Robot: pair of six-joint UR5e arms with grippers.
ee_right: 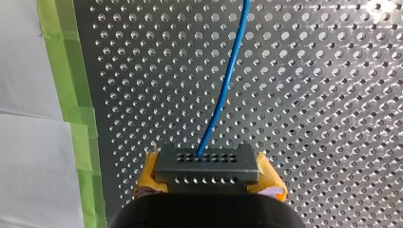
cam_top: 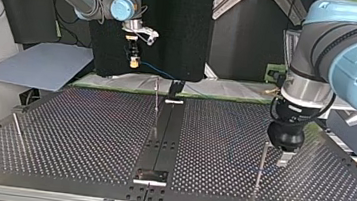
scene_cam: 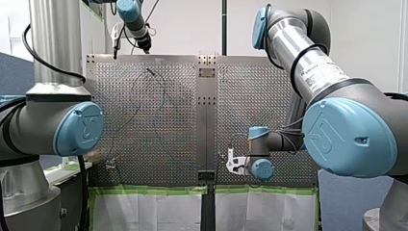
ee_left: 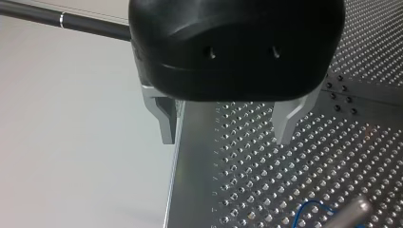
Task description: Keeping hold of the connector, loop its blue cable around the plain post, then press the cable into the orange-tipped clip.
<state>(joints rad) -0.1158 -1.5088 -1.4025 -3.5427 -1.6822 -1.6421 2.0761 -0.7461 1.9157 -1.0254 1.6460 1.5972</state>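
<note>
Blue cable (ee_right: 223, 80) trails over the perforated table (ee_right: 332, 95) from the grey connector (ee_right: 207, 164), pinched by my right hand (ee_right: 209, 176) for looping; my left hand (ee_left: 228, 123) hangs spread and empty near a metal post (ee_left: 350, 210)

Right half of tabletop (cam_top: 337, 192), top view: upright post (cam_top: 261, 162) just beside my left pincer (cam_top: 283, 159), at its nine o'clock.
Middle: thin post (cam_top: 156, 109) by dark rail (cam_top: 167, 139); black clip (cam_top: 175, 88) at its one o'clock.
Left half: open perforated plate, one rod (cam_top: 17, 126) near nine o'clock edge.
Far edge: blue cable (cam_top: 153, 70) strung in air from connector (ee_right: 206, 164) in my right pincer (cam_top: 133, 61).
</note>
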